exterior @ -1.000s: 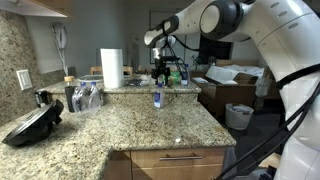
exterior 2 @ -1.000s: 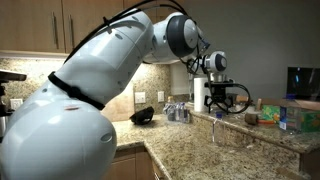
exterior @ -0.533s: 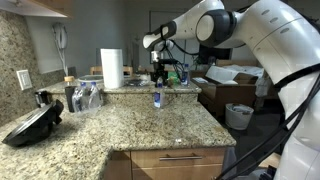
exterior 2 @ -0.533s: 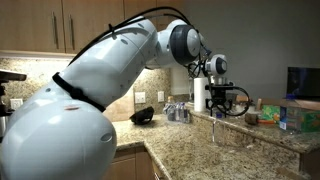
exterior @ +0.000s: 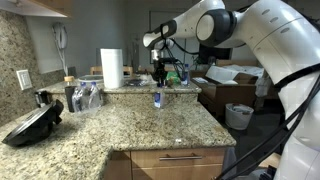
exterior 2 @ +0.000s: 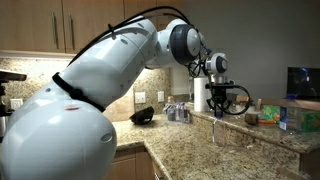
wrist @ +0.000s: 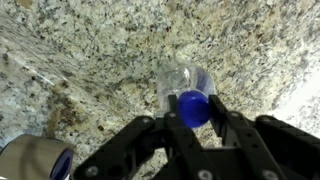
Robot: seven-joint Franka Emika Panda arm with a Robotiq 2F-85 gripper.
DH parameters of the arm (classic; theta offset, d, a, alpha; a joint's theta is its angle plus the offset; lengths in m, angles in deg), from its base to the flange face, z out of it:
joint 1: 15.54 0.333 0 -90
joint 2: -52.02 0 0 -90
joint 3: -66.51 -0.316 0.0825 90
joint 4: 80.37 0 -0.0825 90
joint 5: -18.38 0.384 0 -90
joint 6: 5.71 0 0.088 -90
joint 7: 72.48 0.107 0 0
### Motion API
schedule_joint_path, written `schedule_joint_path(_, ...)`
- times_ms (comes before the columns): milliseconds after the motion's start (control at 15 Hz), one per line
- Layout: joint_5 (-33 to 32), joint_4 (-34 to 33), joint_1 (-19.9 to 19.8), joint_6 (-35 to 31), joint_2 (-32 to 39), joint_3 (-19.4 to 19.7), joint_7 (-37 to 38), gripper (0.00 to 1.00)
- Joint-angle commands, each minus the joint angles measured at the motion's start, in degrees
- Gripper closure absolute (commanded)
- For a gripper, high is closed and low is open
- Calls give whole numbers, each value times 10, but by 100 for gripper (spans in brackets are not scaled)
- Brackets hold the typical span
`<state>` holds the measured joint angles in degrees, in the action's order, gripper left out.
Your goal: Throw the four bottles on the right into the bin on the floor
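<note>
Bottle (wrist: 185,80) with a blue cap stands upright on the lower granite counter (wrist: 90,60), seen from above in the wrist view; the gripper (wrist: 192,108) has its fingers closed against both sides of the cap, pinching it. Near it, at lower left, sits a round blue-topped item (wrist: 35,160), too cropped to identify. In an exterior view the paper-towel roll (exterior: 112,68) stands on the ledge, and the bin (exterior: 239,116) is on the floor, well apart.
</note>
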<state>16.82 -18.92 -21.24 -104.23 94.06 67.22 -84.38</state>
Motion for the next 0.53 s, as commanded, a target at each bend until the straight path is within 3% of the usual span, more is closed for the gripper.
schedule_joint_path(0,-4,-2,-2,25,-3,0,-13,87)
schedule_joint_path(267,2,18,-15,28,-28,7,-8,87)
schedule_joint_path(467,6,65,-34,7,-73,37,22,87)
